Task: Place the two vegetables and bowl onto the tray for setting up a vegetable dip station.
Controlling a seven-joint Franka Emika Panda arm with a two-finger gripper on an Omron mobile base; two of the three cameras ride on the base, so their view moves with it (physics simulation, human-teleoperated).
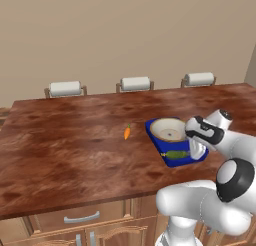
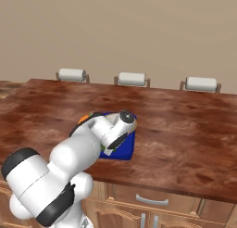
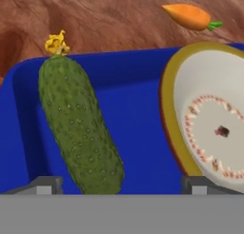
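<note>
Blue tray, cucumber (unlabelled), bowl

The blue tray is crowded: the bowl fills its far half and the cucumber lies along the near edge, leaving a bare blue strip between them. The pincer hangs at the tray's right side, its fingers wide apart low over the cucumber's end. The carrot lies alone on the table, just left of the tray, with bare wood all around it. Three chairs stand along the far edge, well apart from everything.
</note>
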